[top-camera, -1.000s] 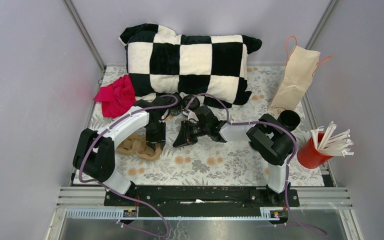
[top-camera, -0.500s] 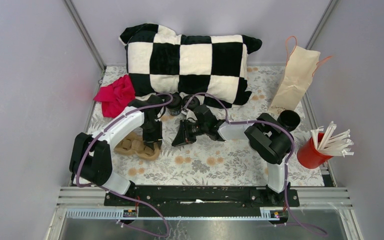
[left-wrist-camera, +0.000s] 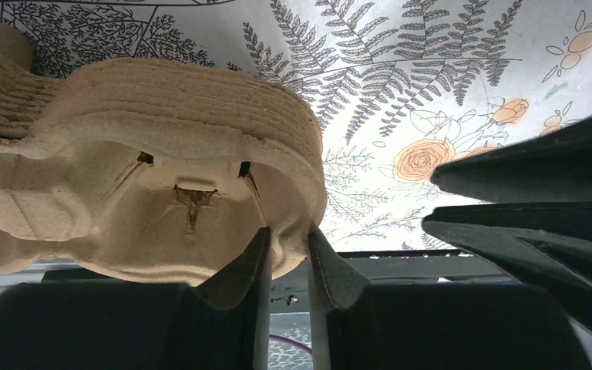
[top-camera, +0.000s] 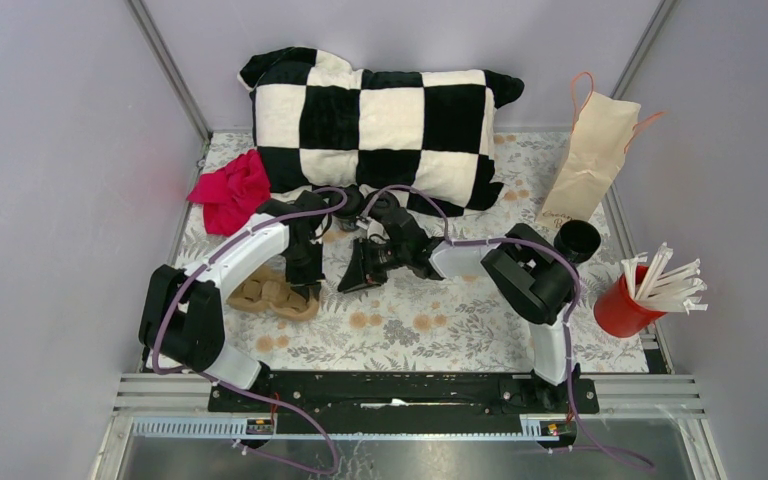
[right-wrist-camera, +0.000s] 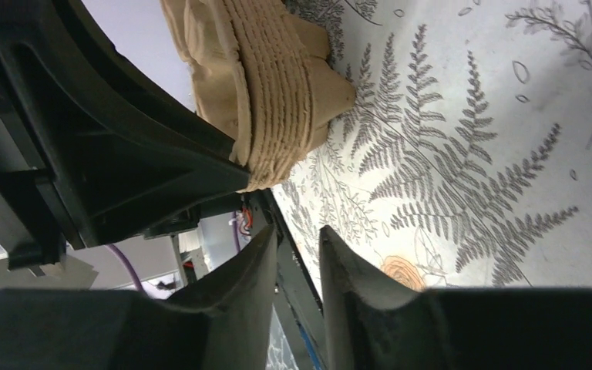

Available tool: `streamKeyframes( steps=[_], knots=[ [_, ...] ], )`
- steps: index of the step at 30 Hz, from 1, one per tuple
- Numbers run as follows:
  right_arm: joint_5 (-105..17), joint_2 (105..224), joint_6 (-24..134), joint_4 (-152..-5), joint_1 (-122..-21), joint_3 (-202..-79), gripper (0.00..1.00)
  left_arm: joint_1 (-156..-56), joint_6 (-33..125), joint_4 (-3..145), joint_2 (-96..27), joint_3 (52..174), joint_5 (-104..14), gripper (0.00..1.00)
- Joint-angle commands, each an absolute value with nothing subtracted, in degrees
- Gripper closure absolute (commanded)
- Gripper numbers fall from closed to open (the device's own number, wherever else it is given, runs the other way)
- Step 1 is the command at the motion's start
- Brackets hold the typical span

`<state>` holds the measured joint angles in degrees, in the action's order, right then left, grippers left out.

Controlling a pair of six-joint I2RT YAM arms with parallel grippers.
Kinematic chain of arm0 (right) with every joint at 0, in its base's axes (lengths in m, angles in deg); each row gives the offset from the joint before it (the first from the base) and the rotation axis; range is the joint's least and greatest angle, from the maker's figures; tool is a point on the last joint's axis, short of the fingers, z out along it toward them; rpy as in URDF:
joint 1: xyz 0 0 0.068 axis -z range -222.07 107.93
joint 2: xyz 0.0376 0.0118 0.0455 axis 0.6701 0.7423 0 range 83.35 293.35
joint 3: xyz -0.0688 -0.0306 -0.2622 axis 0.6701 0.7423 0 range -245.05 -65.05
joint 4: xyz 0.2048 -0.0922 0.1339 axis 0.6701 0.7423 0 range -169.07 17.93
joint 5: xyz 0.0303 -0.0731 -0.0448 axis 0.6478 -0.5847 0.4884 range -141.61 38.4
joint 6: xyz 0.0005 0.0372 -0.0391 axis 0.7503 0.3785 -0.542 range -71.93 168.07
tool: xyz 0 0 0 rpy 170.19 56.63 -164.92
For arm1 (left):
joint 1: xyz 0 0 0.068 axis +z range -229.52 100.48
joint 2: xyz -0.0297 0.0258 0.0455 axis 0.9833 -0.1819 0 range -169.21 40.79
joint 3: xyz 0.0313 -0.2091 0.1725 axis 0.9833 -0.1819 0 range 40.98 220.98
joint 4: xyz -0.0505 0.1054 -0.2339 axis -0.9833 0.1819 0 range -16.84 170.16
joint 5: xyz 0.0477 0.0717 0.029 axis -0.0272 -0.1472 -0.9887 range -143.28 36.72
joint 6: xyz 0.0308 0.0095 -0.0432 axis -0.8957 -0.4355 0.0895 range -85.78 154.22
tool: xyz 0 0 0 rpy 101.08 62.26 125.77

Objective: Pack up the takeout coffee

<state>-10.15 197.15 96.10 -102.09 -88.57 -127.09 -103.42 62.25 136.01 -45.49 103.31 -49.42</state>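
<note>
My left gripper (left-wrist-camera: 287,235) is shut on the rim of the brown pulp cup carrier (left-wrist-camera: 146,154), which is pinched between its two fingers. From above, that gripper (top-camera: 306,280) sits at the right end of the carrier stack (top-camera: 268,294). My right gripper (right-wrist-camera: 297,231) hovers just right of it over the floral mat, jaws a little apart with nothing between them; in the top view it (top-camera: 352,282) points down and left. One black takeout cup (top-camera: 577,240) stands at the right by the paper bag. Dark round shapes (top-camera: 352,204) by the pillow are mostly hidden behind the arms.
A black-and-white checked pillow (top-camera: 380,120) fills the back. A red cloth (top-camera: 230,190) lies at back left. A tan paper bag (top-camera: 592,155) leans on the right wall. A red cup (top-camera: 620,308) of white straws (top-camera: 668,280) stands at the right edge.
The left jaws have closed onto the carrier's rim. Both grippers have drifted slightly left and back; the right jaws have opened a touch.
</note>
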Motion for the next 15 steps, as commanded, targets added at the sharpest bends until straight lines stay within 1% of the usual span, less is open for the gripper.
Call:
streamKeyframes(
  steps=[1,2,7,11,15],
  knots=[
    [-5.87,200.1,99.42,-107.43,-89.44,-131.06,0.62,-103.21,62.61,136.33,-44.5,106.34,-48.87,1.0],
    [-5.22,200.89,100.57,-108.97,-89.47,-131.48,0.59,-103.25,62.7,136.31,-44.24,106.7,-48.81,1.0],
    [-3.07,204.5,104.32,-111.79,-89.91,-133.38,0.56,-103.25,62.97,136.25,-42.61,107.72,-48.65,1.0],
    [-2.83,205.44,105.08,-113.39,-90.39,-134.05,0.5,-103.24,62.96,134.94,-40.67,107.53,-47.12,1.0],
    [-2.33,207.53,108.12,-116.81,-90.46,-134.56,0.5,-103.25,63.21,133.85,-40.08,107.33,-45.49,1.0]
  ],
)
